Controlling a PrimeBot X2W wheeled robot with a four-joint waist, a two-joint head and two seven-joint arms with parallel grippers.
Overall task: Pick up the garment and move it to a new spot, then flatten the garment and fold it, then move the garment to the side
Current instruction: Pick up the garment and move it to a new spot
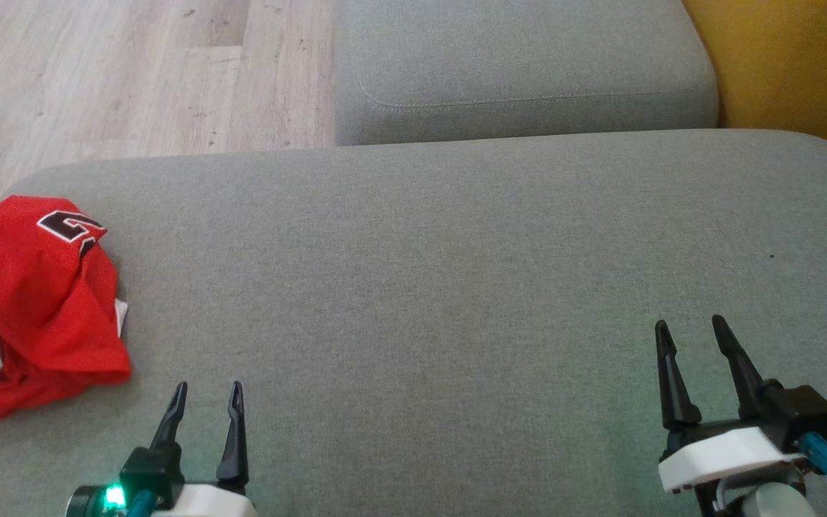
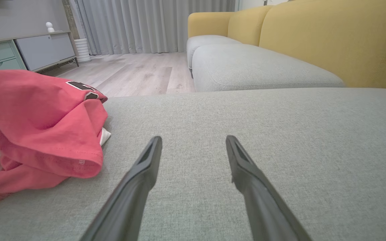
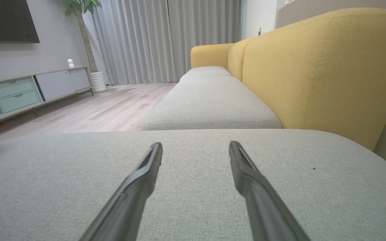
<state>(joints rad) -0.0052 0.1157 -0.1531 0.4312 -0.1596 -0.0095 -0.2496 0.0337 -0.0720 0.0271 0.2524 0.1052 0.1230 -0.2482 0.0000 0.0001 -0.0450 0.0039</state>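
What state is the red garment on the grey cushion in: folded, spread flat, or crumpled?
Crumpled. The red garment with black-and-white lettering lies bunched in a heap on the grey fabric cushion, folds overlapping and white fabric showing.

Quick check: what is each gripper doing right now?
Left gripper: open, empty, beside the red garment.
Right gripper: open, empty.

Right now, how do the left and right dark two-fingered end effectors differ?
The left end effector is close beside the crumpled red garment; the right end effector is far from it. The right reaches farther forward over the grey fabric cushion than the left. Both are open and empty.
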